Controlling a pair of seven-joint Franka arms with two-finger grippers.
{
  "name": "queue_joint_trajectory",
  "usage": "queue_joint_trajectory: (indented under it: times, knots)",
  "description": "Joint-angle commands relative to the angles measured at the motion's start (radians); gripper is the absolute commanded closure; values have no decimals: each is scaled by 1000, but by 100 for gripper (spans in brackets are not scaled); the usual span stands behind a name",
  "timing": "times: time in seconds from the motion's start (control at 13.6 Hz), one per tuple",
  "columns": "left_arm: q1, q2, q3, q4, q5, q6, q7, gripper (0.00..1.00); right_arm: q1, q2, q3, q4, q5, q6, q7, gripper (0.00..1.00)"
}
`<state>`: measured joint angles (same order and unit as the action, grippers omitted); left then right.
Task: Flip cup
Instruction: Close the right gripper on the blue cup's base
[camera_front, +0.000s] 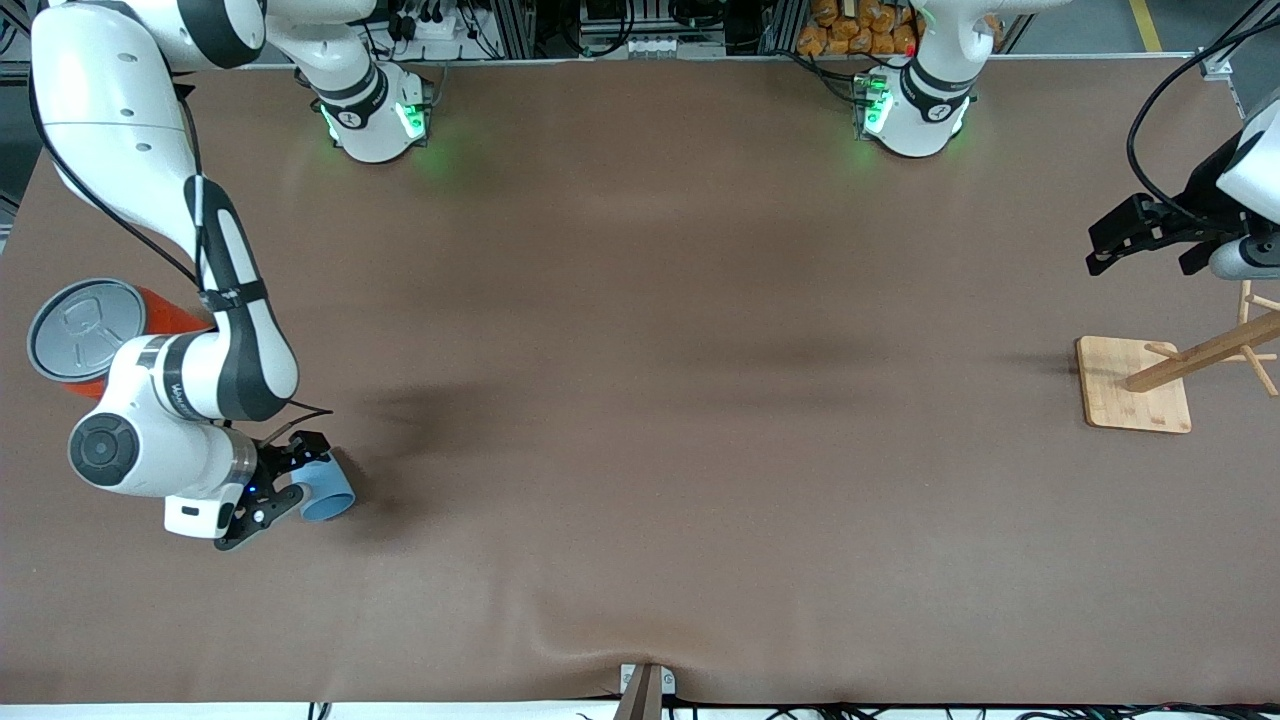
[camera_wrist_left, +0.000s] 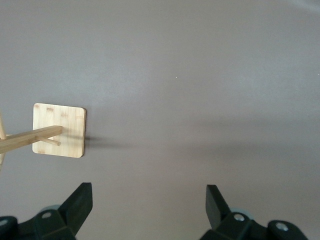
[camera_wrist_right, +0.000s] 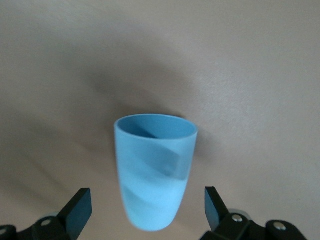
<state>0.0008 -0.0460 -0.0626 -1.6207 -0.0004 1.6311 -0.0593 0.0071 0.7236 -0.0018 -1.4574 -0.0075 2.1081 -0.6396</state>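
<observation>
The light-blue cup (camera_front: 325, 488) lies on its side on the brown table, near the right arm's end. My right gripper (camera_front: 293, 478) is low over the table with its fingers open on either side of the cup's closed base. In the right wrist view the cup (camera_wrist_right: 155, 170) points its darker blue mouth away from the gripper (camera_wrist_right: 147, 200), with a gap to each finger. My left gripper (camera_front: 1145, 248) is open and empty, up over the table at the left arm's end, where the arm waits; the left wrist view (camera_wrist_left: 149, 192) shows bare table between its fingers.
A big orange-red can (camera_front: 90, 335) with a grey lid stands close beside the right arm, farther from the front camera than the cup. A wooden peg rack on a square base (camera_front: 1135, 385) stands under the left gripper's area and also shows in the left wrist view (camera_wrist_left: 59, 130).
</observation>
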Motion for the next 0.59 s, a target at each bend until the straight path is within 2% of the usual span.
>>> queue_joint_trajectory:
  times: [0.0,0.29,0.51]
  knots:
    - [4,9,-8,24,22,-20,-7,0,-3,31,2,0,-17,38,-38,0]
    - [2,9,-6,24,22,-20,-7,0,-12,74,3,0,-11,69,-38,1]
    - [4,11,-8,24,22,-20,-5,0,-3,73,3,-9,-8,49,-41,40]
